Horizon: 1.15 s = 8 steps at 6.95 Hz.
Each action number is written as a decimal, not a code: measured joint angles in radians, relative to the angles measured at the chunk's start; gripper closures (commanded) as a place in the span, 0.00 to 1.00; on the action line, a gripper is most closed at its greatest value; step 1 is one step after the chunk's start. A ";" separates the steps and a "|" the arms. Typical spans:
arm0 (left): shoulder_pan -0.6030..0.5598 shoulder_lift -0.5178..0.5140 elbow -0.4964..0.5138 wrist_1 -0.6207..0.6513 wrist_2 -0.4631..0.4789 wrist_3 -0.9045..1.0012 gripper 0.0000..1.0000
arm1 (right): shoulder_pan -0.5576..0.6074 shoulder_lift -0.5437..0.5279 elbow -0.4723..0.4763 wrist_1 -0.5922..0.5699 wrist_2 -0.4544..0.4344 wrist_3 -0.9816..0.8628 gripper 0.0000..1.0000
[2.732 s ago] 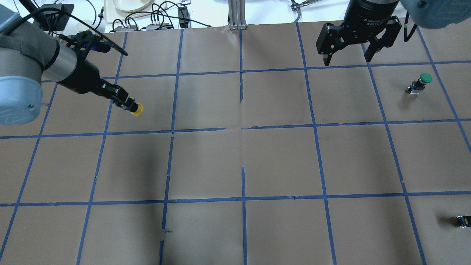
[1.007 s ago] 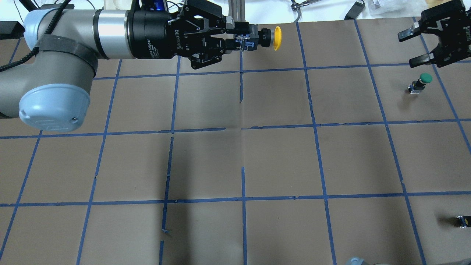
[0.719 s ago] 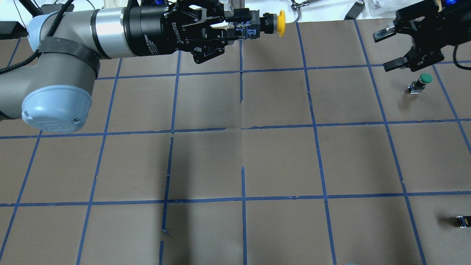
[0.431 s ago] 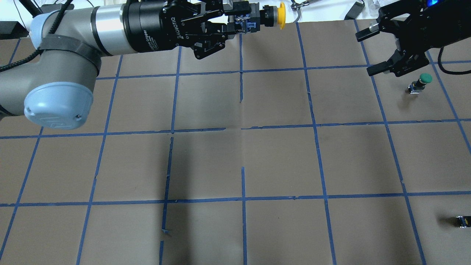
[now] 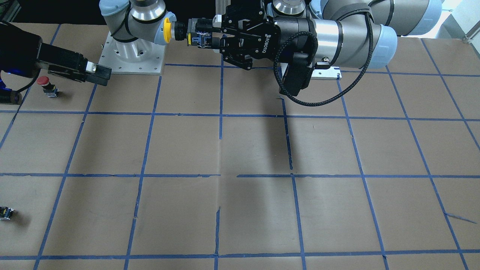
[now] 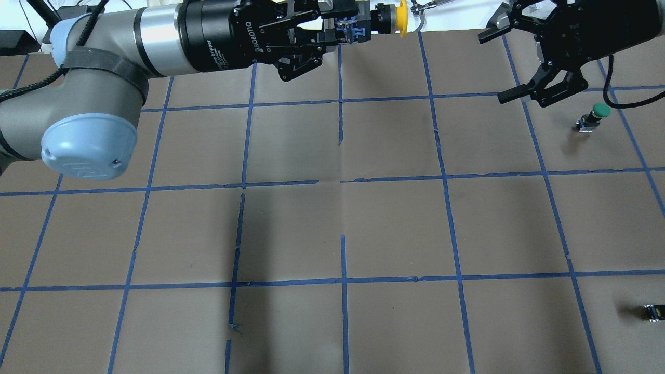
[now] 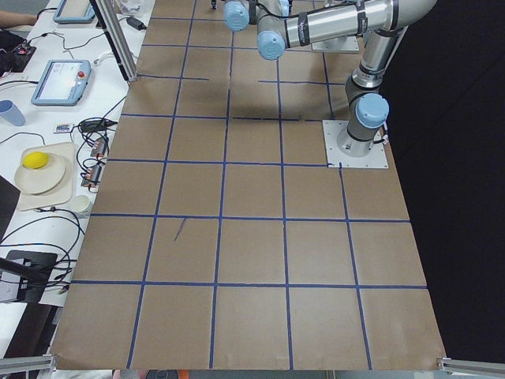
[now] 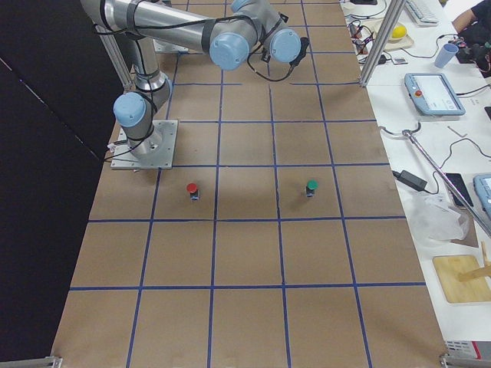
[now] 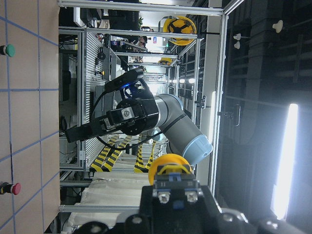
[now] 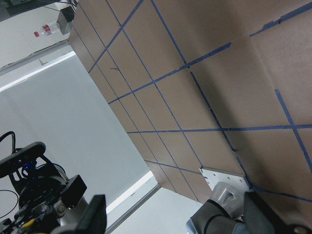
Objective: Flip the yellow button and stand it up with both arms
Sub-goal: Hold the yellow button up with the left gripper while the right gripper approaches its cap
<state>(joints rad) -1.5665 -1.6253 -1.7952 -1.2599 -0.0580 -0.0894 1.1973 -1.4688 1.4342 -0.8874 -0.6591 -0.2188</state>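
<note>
Yellow cap faces right: the yellow button (image 6: 387,27) sits horizontal in the air above the far edge of the table (image 6: 384,156), its boxy body pinched by the left gripper (image 6: 349,35). Well apart, the right gripper (image 6: 492,67) is spread wide. Judgement: approach squarely, clamp behind the cap, and only then let the left release.

White letters spell ROBOTIQ on the black body of the left gripper (image 5: 204,35); the smaller print beside it is too fine to read.
</note>
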 measured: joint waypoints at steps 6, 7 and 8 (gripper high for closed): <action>-0.001 -0.002 0.011 0.002 0.001 0.000 0.99 | -0.060 0.031 0.003 0.038 0.076 -0.262 0.00; -0.001 -0.002 0.011 0.002 0.001 0.000 0.99 | -0.066 0.029 0.032 0.075 0.135 -0.368 0.00; -0.001 -0.003 0.011 0.002 0.001 0.001 0.99 | -0.067 0.020 0.045 0.118 0.198 -0.421 0.00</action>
<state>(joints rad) -1.5677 -1.6282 -1.7841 -1.2579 -0.0568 -0.0886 1.1303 -1.4485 1.4790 -0.7693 -0.4616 -0.6402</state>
